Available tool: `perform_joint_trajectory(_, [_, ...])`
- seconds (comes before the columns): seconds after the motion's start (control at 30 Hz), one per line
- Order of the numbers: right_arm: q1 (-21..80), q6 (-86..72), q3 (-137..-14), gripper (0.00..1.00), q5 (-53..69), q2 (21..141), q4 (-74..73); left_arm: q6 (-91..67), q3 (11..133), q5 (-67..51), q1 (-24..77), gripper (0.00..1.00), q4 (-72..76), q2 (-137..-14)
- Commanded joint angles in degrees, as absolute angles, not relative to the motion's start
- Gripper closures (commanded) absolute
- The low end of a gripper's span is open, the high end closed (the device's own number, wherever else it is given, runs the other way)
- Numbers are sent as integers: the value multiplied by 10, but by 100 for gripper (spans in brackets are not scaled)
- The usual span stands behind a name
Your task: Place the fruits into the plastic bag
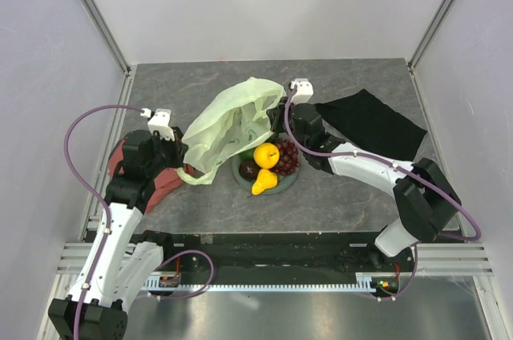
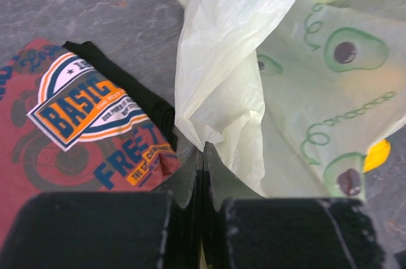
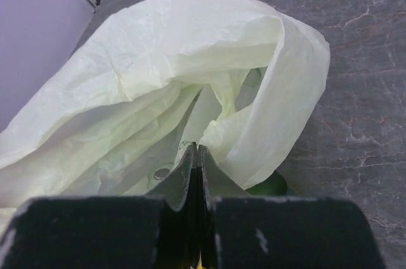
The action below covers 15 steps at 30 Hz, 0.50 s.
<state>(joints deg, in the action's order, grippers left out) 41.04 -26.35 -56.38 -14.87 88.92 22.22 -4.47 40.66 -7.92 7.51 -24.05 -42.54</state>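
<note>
Two grippers share the plastic bag (image 1: 228, 127). The left gripper (image 2: 202, 155) is clamped on a fold of film at the bag's near left end, and the right gripper (image 3: 196, 151) is pinched on a gathered edge at its far right end. We judge this two-point hold is meant to stretch the mouth open, since thin film would sag shut under one grip.

The bag hangs left of the plate (image 1: 287, 181), its edge overlapping the rim. On the plate we count the yellow-orange round fruit (image 1: 267, 155), the pear (image 1: 263, 184), the plum (image 1: 248, 170) and the grape bunch (image 1: 288, 157); none looks bagged.

Only the top view shows fruit, bag and both arms together, plus the black cloth (image 1: 373, 123) far right. The left wrist view shows the avocado print on the bag and the red T-shirt (image 2: 76, 129) just left of it. The right wrist view looks into the folds, where we see the bag's open mouth.
</note>
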Motion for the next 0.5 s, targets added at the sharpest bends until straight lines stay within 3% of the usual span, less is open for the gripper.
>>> perform_joint_trajectory(0.0, [412, -230, -594, 98, -163, 908, 173, -38, 416, -192, 74, 99, -198, -408])
perform_joint_trajectory(0.03, [417, -190, -597, 91, -166, 907, 163, -37, 413, -243, 75, 99, -185, -406])
perform_joint_trajectory(0.07, [423, -169, -598, 74, -177, 900, 155, -37, 409, -260, 76, 98, -180, -403])
perform_joint_trajectory(0.17, [442, -90, -607, 46, -192, 885, 144, -38, 406, -281, 81, 98, -174, -403])
perform_joint_trajectory(0.27, [451, -22, -648, 39, -178, 897, 114, -38, 408, -277, 81, 99, -175, -405])
perform_joint_trajectory(0.47, [467, 54, -763, 37, -151, 974, 21, -39, 407, -280, 81, 98, -175, -401])
